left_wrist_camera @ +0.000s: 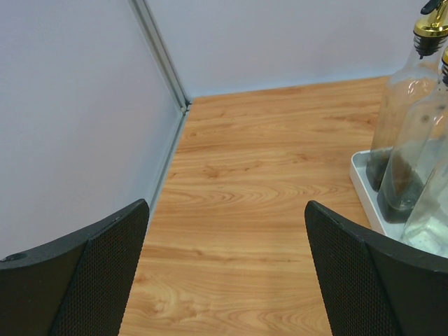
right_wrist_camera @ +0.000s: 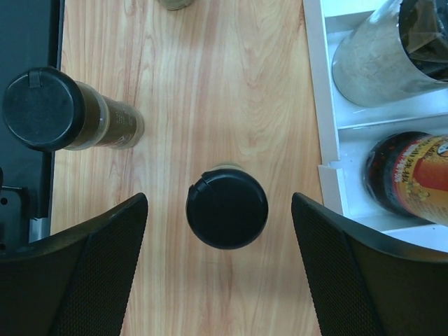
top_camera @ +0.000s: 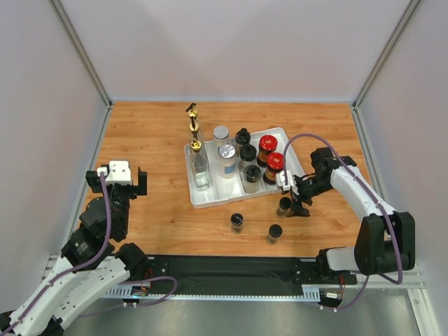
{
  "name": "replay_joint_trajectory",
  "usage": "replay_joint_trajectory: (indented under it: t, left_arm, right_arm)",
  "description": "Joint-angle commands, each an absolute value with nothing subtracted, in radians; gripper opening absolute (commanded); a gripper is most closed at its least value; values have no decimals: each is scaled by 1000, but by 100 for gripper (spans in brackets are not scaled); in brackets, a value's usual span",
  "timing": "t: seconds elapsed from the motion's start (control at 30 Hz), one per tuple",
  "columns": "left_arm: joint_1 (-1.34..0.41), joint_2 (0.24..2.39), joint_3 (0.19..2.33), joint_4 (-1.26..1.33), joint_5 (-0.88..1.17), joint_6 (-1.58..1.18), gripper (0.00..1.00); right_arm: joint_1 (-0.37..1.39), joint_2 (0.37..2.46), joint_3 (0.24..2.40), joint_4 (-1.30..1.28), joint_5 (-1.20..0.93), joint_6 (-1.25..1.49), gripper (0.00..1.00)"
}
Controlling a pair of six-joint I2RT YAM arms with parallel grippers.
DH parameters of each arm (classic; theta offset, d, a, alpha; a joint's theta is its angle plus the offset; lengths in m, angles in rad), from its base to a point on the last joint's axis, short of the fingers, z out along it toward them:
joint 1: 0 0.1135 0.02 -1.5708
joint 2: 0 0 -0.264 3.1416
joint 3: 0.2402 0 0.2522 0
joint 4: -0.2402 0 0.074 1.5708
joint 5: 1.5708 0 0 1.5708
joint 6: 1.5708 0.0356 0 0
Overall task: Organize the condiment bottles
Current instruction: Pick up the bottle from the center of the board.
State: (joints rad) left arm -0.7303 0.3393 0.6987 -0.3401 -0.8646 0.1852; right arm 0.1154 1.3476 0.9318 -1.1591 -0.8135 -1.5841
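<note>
1. Right claw (right_wrist_camera: 218, 204) is open and empty, straddling a black-capped spice jar (right_wrist_camera: 227, 208) with a gap on each side.
2. The jar stands upright on the desk (right_wrist_camera: 210, 84), just beside the tray (right_wrist_camera: 315, 105), directly under the claw.
3. Left claw (left_wrist_camera: 225, 204) is wide open, empty and well apart; the right arm is nearer.

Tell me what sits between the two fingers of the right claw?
A black-capped spice jar stands upright there, wood showing either side, untouched by the fingers; the right wrist view shows it.

Fingers (left_wrist_camera: 91, 280) spread wide above the wood desk (left_wrist_camera: 238, 203); clear gold-spouted bottles (left_wrist_camera: 402, 105) stand upright in the white tray (left_wrist_camera: 364, 183) at right edge.
</note>
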Motion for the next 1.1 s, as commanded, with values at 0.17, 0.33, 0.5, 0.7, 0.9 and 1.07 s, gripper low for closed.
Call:
replay_joint_trajectory:
  t: [0.17,0.33,0.5,0.7,0.9,1.07]
  left_arm:
    - [-724,353,698,-327,-856,189,100]
    - [-726,351,698,-327,-856,187,100]
    - [-724,351,698,-325,-856,189,100]
    - [-724,348,698,-327,-857,187,100]
    - [-724,347,696,-327,-857,187,100]
    - [-724,347,698,-327,-853,187,100]
  right_arm:
    - [141,1373,897,-1075,-815,-1559,77]
    - [144,1379,890,-1081,-810,-1557,61]
    - [146,1367,887,-1094,-808,-1557,44]
    - [146,1309,891,-1095,-793,-1500,22]
    - [132,1220,920,-1124,-785,-1410,16]
    - [88,1146,968,-1121,-766,-1280,13]
